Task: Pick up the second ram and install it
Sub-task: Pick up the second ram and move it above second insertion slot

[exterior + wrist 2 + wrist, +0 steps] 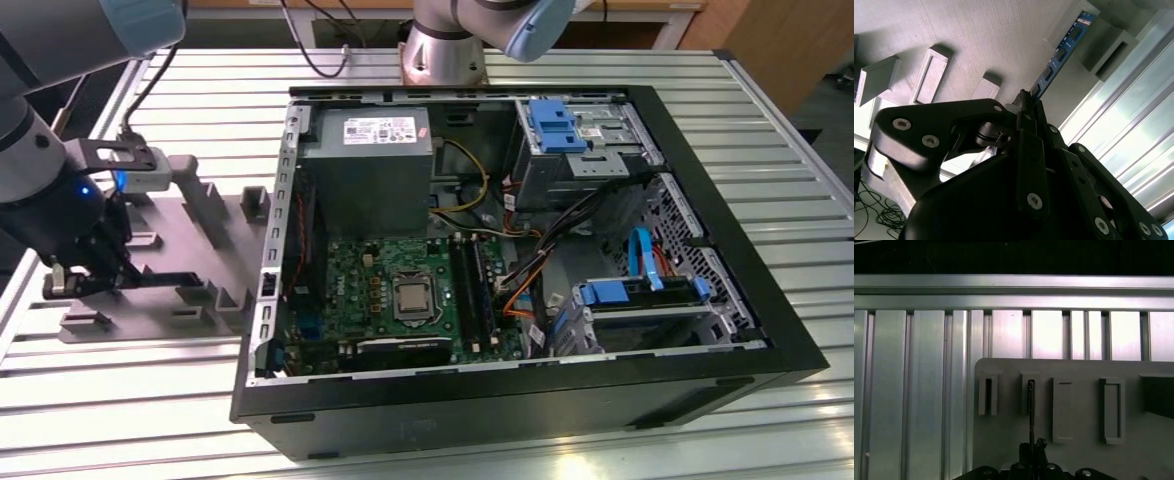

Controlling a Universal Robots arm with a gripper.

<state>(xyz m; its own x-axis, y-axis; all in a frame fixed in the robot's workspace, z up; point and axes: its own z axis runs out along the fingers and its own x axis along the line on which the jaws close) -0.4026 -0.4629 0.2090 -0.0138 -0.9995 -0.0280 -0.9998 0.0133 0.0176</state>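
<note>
At lower left of the exterior view: pincer (pixel 91 282) low over the grey holder plate (pixel 174 330), on the ribbed tabletop (pixel 134 400), just left of the open computer case (pixel 534 410).
Pincer state: clamped on the near end of the memory stick (pixel 1059 52); in the second wrist view, fingers (pixel 1040 116) closed against its two flat faces.
Memory stick: dark blue, with a row of small chips along one face; on edge over the holder plate, its far end beside a raised grey post; judged gripped but not yet lifted clear.
Long axis: straight out from the pincer, in line with the fingers; in the first wrist view, memory stick (pixel 1030 410) edge-on and thin, running from the pincer (pixel 1031 444) into a narrow slot (pixel 1030 387) of the plate.
Way from pincer: directly ahead, held by one end, the rest of its length beyond the fingertips.
Arm: single, so no choice of side.
Holder plate as container: several upright slots side by side in the first wrist view, the stick in one of them.
Computer case as container: side panel off, filling the middle and right of the exterior view; inside it a green board (pixel 360 270) at lower middle, long black sockets (pixel 470 285) beside the square processor seat, plus drive cages and cables.
Sockets: near the exterior view's middle, well apart from the pincer; whether either already holds a stick, cannot tell.
</note>
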